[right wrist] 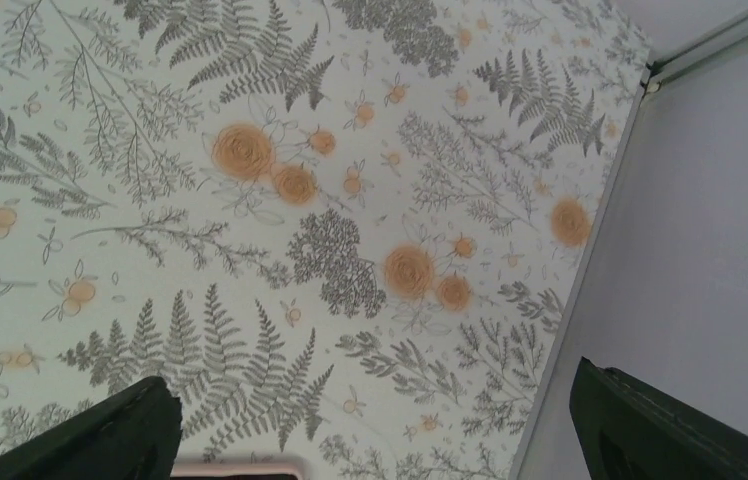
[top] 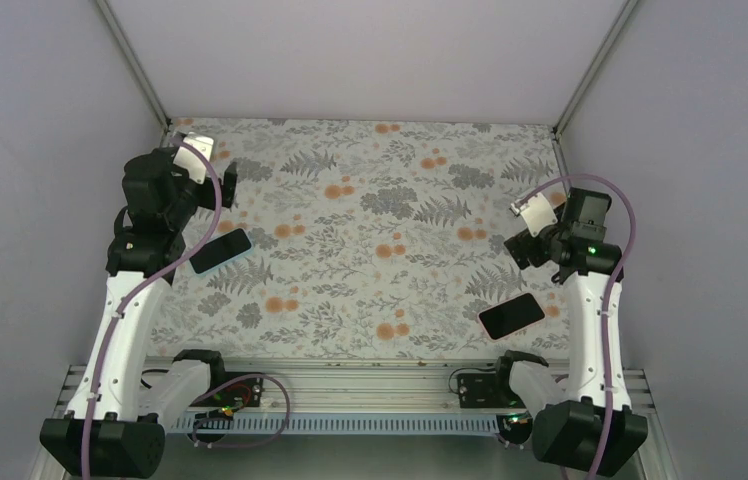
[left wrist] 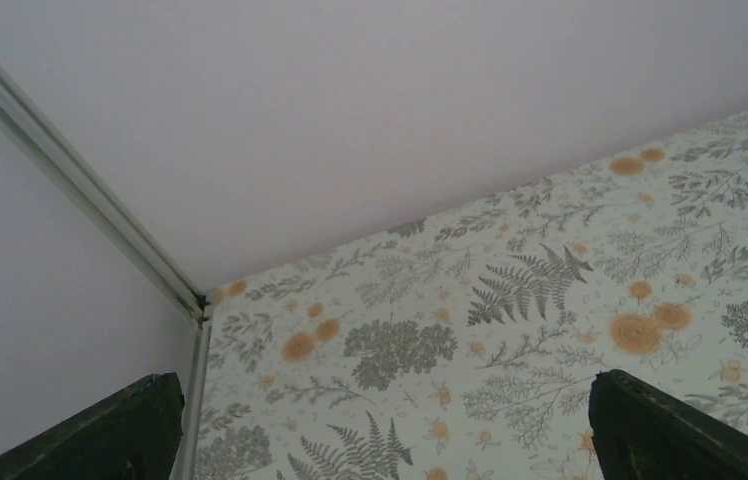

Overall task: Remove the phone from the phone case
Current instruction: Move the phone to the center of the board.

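A dark phone-shaped slab [top: 220,250] lies flat on the left of the floral tablecloth. A second dark slab with a pinkish rim [top: 511,315] lies on the right near the front edge. Only its pink edge [right wrist: 235,467] shows at the bottom of the right wrist view. I cannot tell which slab is the phone and which the case. My left gripper [top: 229,186] is raised behind the left slab, open and empty, as the left wrist view [left wrist: 385,440] also shows. My right gripper [top: 522,246] is raised behind the right slab, open and empty, and also shows in its wrist view [right wrist: 375,430].
The floral tablecloth [top: 370,230] covers the table. Grey walls close in the back and both sides, with metal corner posts [top: 135,60] at the back left and back right [top: 595,65]. The mounting rail [top: 350,385] runs along the near edge.
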`<state>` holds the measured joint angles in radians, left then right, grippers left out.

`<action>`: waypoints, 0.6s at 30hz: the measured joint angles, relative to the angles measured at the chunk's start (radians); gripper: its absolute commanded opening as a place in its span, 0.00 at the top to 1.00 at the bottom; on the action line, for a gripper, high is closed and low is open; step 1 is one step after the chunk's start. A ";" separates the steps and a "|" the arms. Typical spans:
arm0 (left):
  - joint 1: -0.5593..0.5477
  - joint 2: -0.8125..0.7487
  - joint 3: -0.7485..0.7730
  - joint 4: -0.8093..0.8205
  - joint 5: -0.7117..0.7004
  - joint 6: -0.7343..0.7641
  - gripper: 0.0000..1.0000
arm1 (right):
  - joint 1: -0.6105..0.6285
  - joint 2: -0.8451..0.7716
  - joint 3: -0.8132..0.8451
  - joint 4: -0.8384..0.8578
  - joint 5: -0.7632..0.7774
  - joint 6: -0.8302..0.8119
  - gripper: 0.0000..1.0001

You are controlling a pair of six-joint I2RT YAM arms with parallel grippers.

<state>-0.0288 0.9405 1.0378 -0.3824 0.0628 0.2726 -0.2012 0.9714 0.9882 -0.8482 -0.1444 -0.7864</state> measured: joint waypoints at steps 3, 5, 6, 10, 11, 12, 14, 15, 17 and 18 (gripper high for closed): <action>0.000 -0.003 -0.002 -0.017 -0.003 0.000 0.00 | -0.004 -0.016 0.000 -0.034 0.002 -0.008 0.00; 0.000 -0.003 -0.002 -0.027 -0.003 0.000 0.00 | -0.004 -0.024 0.000 -0.055 0.009 -0.011 0.00; 0.000 -0.002 -0.002 -0.034 -0.003 0.001 0.00 | -0.005 -0.024 0.000 -0.064 0.019 -0.011 0.00; 0.000 0.007 -0.002 -0.050 -0.003 0.001 0.00 | -0.006 -0.011 -0.002 -0.126 0.093 -0.030 0.00; 0.000 0.008 -0.002 -0.054 -0.003 0.001 0.00 | -0.010 -0.010 -0.006 -0.144 0.114 -0.041 0.04; 0.000 0.009 -0.002 -0.057 -0.005 0.001 0.00 | -0.012 -0.013 -0.012 -0.164 0.138 -0.054 0.15; 0.001 0.011 -0.002 -0.060 -0.009 0.001 0.00 | -0.018 -0.031 -0.032 -0.203 0.191 -0.082 0.77; 0.001 0.011 -0.002 -0.061 -0.011 0.002 0.00 | -0.023 -0.045 -0.042 -0.224 0.217 -0.102 0.94; 0.001 0.013 -0.002 -0.061 -0.016 0.005 0.00 | -0.030 -0.076 -0.064 -0.264 0.264 -0.120 0.97; 0.001 0.015 -0.002 -0.062 -0.018 0.007 0.00 | -0.034 -0.086 -0.076 -0.283 0.279 -0.127 0.97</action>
<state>-0.0280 0.9554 1.0359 -0.4442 0.0452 0.2798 -0.2352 0.8856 0.9123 -1.1313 0.1349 -0.9138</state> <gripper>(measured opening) 0.999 0.366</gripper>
